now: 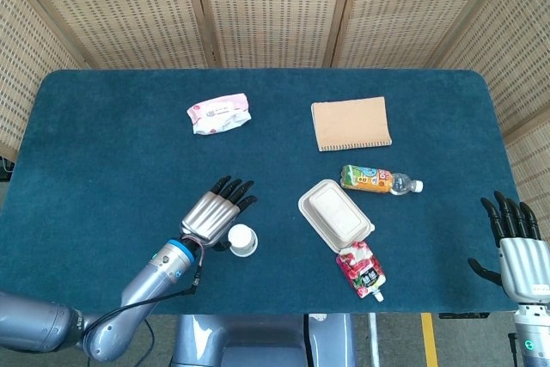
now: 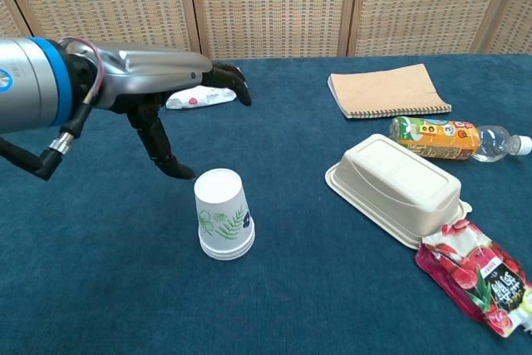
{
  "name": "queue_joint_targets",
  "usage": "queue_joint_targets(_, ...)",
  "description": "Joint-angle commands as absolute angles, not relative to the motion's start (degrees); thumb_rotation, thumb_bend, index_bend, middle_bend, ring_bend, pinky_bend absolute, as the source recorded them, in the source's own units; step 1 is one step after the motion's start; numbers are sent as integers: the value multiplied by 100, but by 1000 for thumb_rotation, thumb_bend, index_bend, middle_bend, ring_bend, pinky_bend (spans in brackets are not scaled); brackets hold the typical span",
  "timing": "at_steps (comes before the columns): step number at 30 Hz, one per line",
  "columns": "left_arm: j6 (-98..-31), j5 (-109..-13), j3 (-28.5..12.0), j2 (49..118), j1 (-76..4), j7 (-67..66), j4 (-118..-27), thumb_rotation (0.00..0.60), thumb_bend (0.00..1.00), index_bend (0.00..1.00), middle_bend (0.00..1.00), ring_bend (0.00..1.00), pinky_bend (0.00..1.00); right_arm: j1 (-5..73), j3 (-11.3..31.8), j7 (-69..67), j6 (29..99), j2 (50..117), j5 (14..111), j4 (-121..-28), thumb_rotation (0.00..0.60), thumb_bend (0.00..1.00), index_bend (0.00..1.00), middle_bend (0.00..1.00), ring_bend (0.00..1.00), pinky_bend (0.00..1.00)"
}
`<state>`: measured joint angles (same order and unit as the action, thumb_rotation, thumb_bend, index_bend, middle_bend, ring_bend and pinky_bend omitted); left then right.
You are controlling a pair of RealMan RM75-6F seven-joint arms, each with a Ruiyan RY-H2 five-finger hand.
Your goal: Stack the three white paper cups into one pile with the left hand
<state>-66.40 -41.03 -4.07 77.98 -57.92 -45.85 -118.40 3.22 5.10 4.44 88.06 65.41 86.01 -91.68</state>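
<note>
Left hand: we see our left hand [image 2: 179, 97] spread wide and holding nothing, hovering just above and beside the cup pile; in the head view it [image 1: 215, 215] sits just left of the pile.
Thumb: the dark thumb [image 2: 166, 151] hangs down near the top of the pile; we cannot tell if it touches.
Cups: the paper cups [image 2: 223, 214] stand upside down as one nested pile on the table, with stacked rims showing at the base; from above we see only the round white bottom [image 1: 242, 239].
Right hand: our right hand [image 1: 517, 247] is at the table's right edge, fingers apart, holding nothing.
Table: the blue table [image 1: 103, 135] also carries a wipes pack [image 1: 219, 113], a notebook [image 1: 351, 124], a drink bottle [image 1: 378, 180], a takeaway box [image 1: 336, 215] and a red pouch [image 1: 362, 269].
</note>
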Motion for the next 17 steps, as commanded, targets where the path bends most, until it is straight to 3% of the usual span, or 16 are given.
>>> queue_joint_targets(1,-7241,-4713,-186,7578,-5394,-4465,-11995,600,210,127,0,0,0,322,510,444,8806,6541,8601,-9168,600,55,0,0,0,0)
queue_joint_targets(11,-9521,-7093,1284,7517,-3405,-4290,-11736,600,211,75,0,0,0,322,510,444,8806,6541,8601,-9168,600,55,0,0,0,0)
queue_joint_targets(17,-10399,-7905,1706,7322,-2382,-3855,-11190,600,204,57,0,0,0,322,511,444,8806,6541,8601,-9168,600,55,0,0,0,0)
